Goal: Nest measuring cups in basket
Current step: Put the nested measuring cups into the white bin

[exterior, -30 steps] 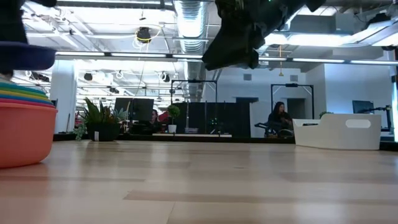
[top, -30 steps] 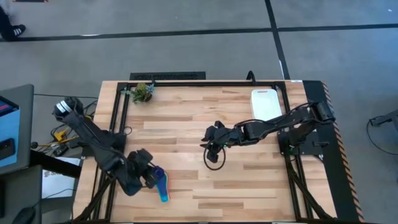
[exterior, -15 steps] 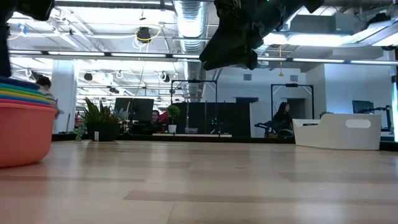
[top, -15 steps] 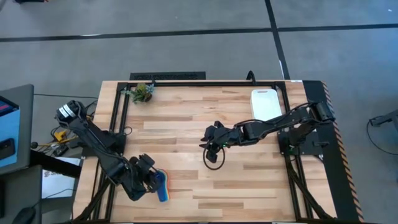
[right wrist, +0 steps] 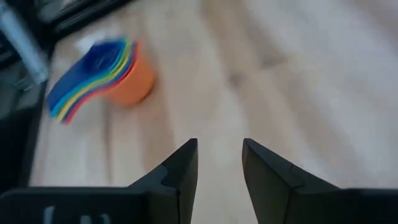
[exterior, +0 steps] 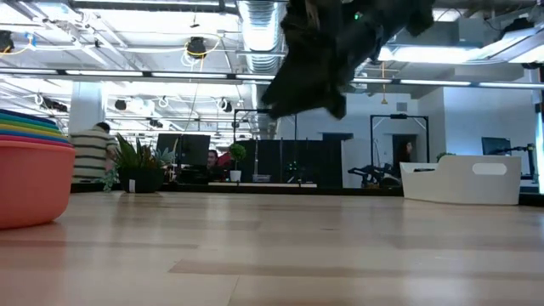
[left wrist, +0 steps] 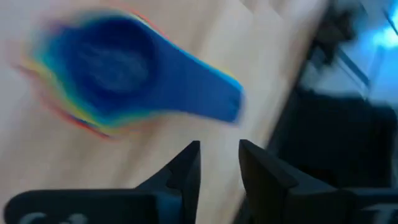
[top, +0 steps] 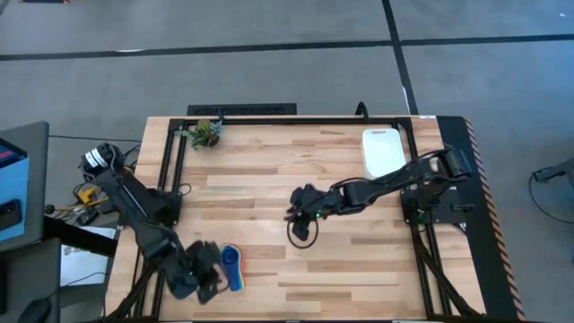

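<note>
Measuring cups point(top: 232, 266), nested in one stack with the dark blue one on top, lie on the table point(top: 359, 269) near its front left corner, well apart from the white basket point(top: 382, 150) at the far right edge. The left pincer point(top: 204, 282) now sits just beside the stack's handles with its fingers point(left wrist: 186, 171) a narrow gap apart and empty; a second ago it was fully shut and empty, and it has since opened a little and moved. The right pincer point(top: 297, 215) hovers over the table's middle, fingers point(right wrist: 181, 167) narrowly apart and holding nothing, shifted slightly leftward. No readable writing or labels show on the cups or basket.
</note>
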You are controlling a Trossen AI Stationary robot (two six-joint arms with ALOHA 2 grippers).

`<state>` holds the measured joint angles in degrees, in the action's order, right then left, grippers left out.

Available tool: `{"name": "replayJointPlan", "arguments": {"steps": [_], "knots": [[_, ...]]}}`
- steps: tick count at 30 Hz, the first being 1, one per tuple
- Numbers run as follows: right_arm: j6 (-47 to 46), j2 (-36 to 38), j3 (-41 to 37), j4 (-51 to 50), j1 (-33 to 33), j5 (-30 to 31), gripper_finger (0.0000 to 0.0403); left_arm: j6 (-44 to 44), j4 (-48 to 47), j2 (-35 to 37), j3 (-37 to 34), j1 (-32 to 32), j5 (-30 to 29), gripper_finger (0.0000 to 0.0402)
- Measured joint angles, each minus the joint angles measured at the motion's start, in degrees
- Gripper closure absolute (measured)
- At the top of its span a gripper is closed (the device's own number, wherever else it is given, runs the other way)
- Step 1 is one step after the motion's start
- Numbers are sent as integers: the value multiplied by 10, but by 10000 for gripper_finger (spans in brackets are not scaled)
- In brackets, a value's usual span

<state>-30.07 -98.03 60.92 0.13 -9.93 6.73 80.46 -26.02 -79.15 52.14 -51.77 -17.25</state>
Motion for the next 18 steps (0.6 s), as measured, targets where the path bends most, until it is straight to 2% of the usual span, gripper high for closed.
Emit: {"name": "replayJointPlan", "arguments": {"steps": [3, 7, 13, 18], "knots": [[-5, -47, -1, 77, -13, -56, 262, -6, 39, -29, 0, -16, 14, 326], [-12, -112, 11, 194, -31, -113, 279, 22, 41, -72, 0, -19, 20, 356], [12, -202, 91, 219, -45, -152, 309, -1, 76, -136, 0, -8, 22, 391], [38, -265, 162, 220, -55, -179, 333, -16, 79, -146, 0, 11, 17, 400]]}}
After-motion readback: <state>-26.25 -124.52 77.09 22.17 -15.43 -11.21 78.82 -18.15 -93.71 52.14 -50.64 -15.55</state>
